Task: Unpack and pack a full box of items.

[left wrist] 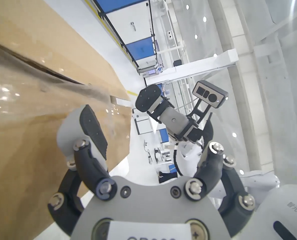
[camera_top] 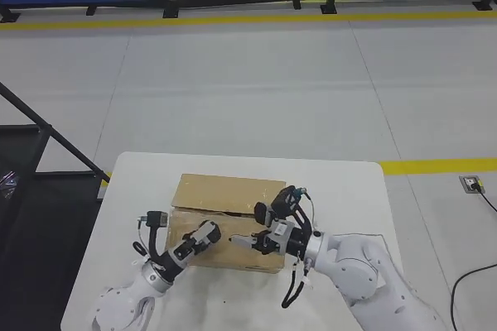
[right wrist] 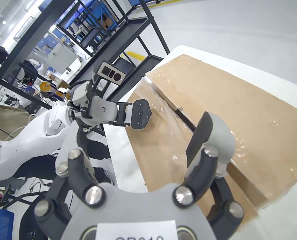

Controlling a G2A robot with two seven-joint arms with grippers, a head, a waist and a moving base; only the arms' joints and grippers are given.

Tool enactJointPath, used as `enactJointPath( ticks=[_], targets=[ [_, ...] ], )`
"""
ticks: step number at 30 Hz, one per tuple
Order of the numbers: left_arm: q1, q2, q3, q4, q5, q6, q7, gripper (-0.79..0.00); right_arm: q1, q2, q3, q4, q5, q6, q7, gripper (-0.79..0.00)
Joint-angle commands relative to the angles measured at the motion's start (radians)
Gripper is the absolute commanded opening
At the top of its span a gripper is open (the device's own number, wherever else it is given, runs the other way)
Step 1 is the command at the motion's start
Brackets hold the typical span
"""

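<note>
Box [camera_top: 228,217]: I see the left gripper [camera_top: 205,237] spread wide, both pads clear above the near top flap. Right gripper [camera_top: 261,242] is also spread, low over the same near flap, facing the left one. Both forearms angle in from the near side. The box sits with its top flaps partly open, mid-way on the white table [camera_top: 340,186].

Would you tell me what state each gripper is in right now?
Left gripper: open, holding nothing.
Right gripper: open, holding nothing.
</note>
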Motion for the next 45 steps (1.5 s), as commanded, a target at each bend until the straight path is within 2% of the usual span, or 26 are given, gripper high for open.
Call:
enactJointPath(
  ticks=[1,5,15,29,32,37,41,45],
  targets=[
    [-0.036,-0.001,0.016,0.022,-0.026,0.047,-0.017,0.0,-0.022,0.005,0.021,0.002,0.01,-0.026,-0.004,0.0],
    [-0.084,-0.002,0.037,0.055,-0.028,0.106,-0.023,0.0,-0.062,0.015,0.061,0.006,0.028,-0.076,-0.017,0.0],
    [-0.131,-0.008,0.097,0.072,0.033,0.149,0.031,0.0,-0.103,0.033,0.125,0.032,0.086,-0.187,-0.012,0.0],
    [-0.197,-0.023,0.166,0.086,0.02,0.179,0.097,0.0,-0.089,0.04,0.124,0.08,0.12,-0.23,-0.001,0.0],
    [-0.219,-0.028,0.183,0.098,0.018,0.189,0.108,0.0,-0.082,0.041,0.113,0.087,0.134,-0.265,0.004,0.0],
    [-0.24,-0.033,0.202,0.105,-0.001,0.189,0.114,0.0,-0.039,0.038,0.08,0.118,0.196,-0.287,0.039,0.0],
    [-0.209,-0.029,0.167,0.058,-0.045,0.161,0.098,0.0,0.013,0.031,0.047,0.154,0.276,-0.284,0.061,0.0],
    [-0.13,-0.012,0.054,-0.05,-0.066,0.105,0.105,0.0,0.083,0.024,0.015,0.206,0.452,-0.272,0.143,0.0]
  ],
)
